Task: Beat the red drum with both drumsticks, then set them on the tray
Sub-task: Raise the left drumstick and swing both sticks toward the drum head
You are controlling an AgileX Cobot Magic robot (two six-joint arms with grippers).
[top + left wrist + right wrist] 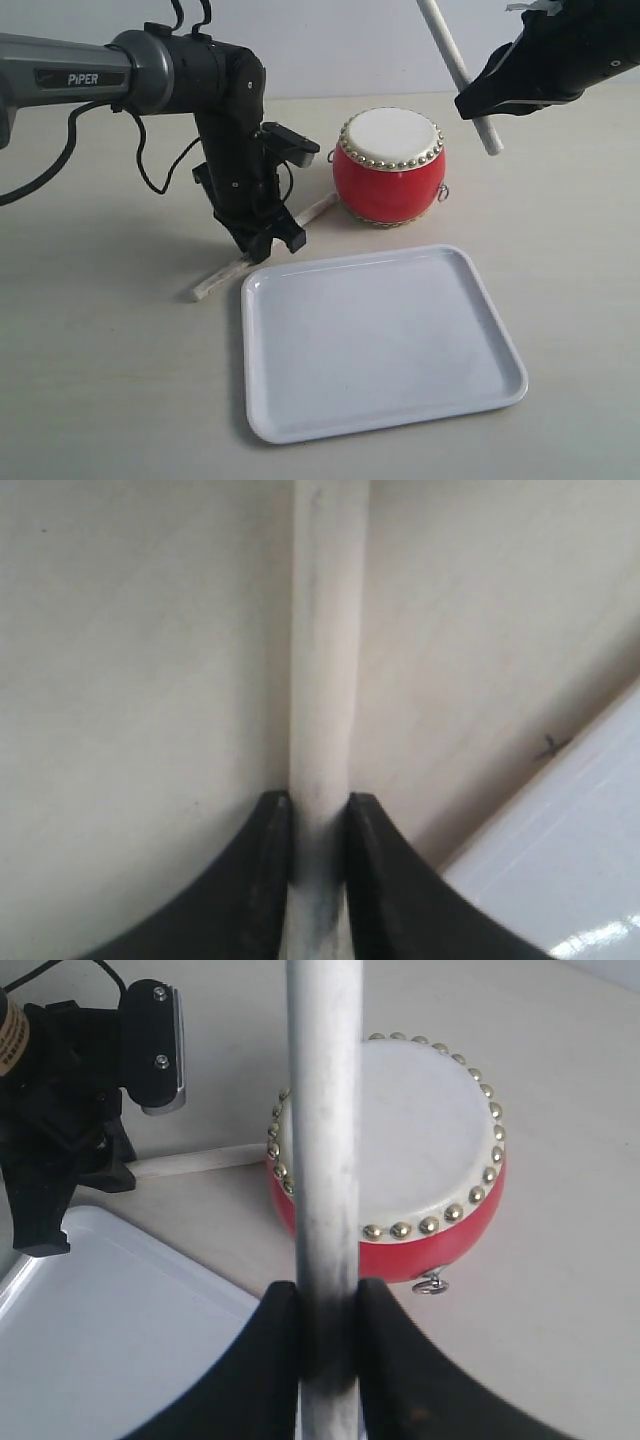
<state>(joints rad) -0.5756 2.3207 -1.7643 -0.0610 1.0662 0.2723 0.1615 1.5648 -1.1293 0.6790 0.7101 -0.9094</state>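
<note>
The red drum (390, 167) (400, 1150) stands upright behind the white tray (380, 340). One pale drumstick (215, 279) (325, 660) lies on the table left of the drum, and my left gripper (268, 238) (320, 820) is shut on it, low at the tray's far left corner. A second drumstick (455, 70) (325, 1140) is raised in the air to the right of and above the drum, steeply tilted, with my right gripper (482, 102) (328, 1305) shut on it. The tray (110, 1330) (570, 880) holds nothing.
The beige table (100, 380) stretches left of, right of and in front of the tray. My left arm's black cable (150, 170) hangs beside its wrist. A pale wall closes the far side.
</note>
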